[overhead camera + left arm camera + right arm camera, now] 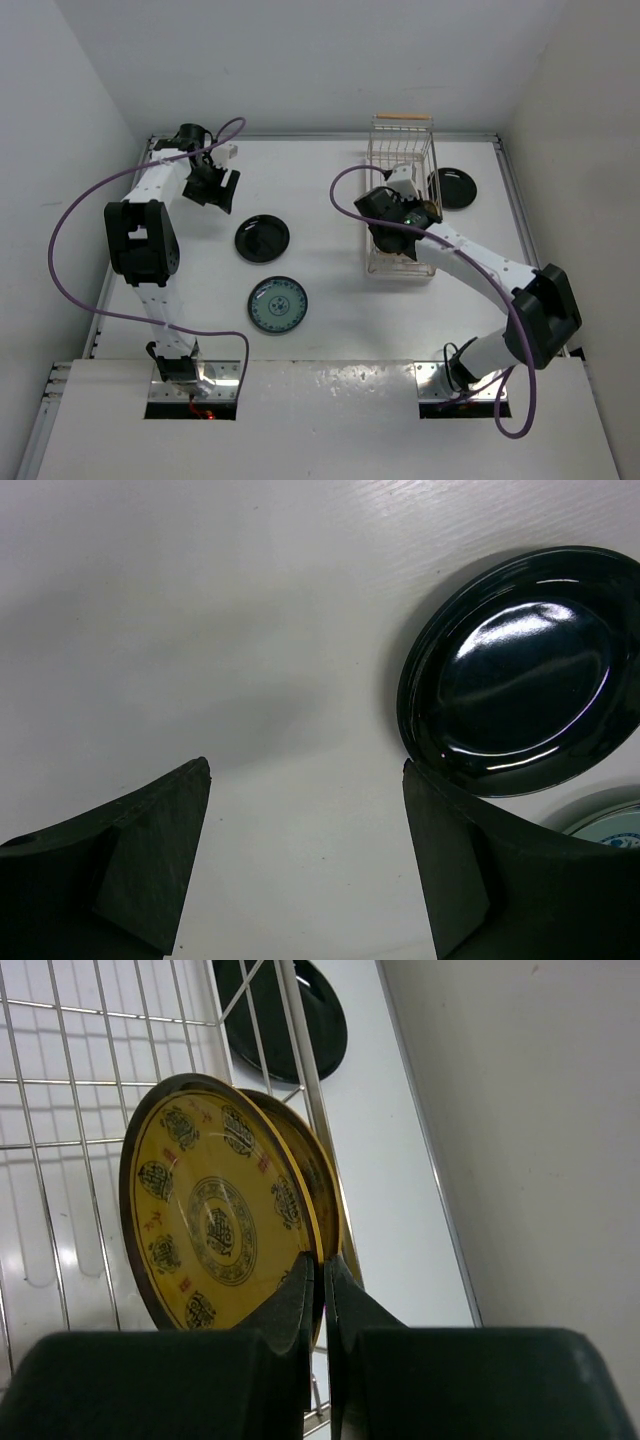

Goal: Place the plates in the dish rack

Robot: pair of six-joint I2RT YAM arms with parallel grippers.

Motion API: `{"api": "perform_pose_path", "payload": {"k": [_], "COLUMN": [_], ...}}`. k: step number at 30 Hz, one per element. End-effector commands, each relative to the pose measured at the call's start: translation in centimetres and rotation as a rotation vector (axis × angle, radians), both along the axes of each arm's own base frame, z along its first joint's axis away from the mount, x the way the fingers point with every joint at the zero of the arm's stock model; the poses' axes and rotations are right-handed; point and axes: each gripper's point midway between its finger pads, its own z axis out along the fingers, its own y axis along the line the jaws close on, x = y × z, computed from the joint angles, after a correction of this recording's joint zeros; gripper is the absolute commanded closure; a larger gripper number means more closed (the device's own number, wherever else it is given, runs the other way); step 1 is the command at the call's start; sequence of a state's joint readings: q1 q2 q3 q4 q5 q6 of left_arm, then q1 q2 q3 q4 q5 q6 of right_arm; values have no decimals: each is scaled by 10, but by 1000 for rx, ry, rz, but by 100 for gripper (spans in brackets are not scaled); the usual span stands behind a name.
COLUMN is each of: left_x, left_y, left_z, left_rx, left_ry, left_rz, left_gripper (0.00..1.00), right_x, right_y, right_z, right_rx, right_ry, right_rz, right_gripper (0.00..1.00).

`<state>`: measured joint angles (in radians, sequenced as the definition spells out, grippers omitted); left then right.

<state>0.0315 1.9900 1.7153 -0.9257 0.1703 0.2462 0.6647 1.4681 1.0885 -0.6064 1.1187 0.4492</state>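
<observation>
Your right end effector (322,1265) is clamped tight on the yellow plate (205,1215) by its rim, upright over the dish rack (403,118). Thin edge grip, so it could swivel and snag a wire. The left end effector (306,772) is wide open and empty, well left of the rack.

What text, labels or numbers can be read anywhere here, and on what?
No readable words, brands or numbers in any view.
On the yellow plate: small red marks between the dark medallions, possibly characters, too blurred to read.
On the teal plate: pattern only, too small to tell any text.
On the centre black plate, the far black plate and the dish rack: no markings show.
</observation>
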Motion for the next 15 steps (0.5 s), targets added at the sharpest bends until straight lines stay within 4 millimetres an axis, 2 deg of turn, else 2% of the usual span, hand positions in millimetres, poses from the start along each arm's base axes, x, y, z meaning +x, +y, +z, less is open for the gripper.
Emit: {"api": "perform_pose_path", "payload": {"k": [1, 6, 10, 15], "left_x": [4, 4, 2, 2], "left_y": [-3, -3, -3, -3], "left_z": [6, 6, 3, 3], "left_rx": [-1, -1, -1, -1], "left_ry": [-23, -23, -14, -14], "left_rz": [-3, -3, -3, -3], "left_gripper": [18, 18, 18, 18], "right_x": [-4, -5, -3, 4], "right_y": [-4, -7, -9, 1], "right_z": [4, 0, 15, 37], "right_rx": [8, -27, -87, -88], "right_ry": [-47, -39, -68, -125], "right_rz": [-41, -40, -35, 13], "right_gripper": [100, 100, 100, 100]}}
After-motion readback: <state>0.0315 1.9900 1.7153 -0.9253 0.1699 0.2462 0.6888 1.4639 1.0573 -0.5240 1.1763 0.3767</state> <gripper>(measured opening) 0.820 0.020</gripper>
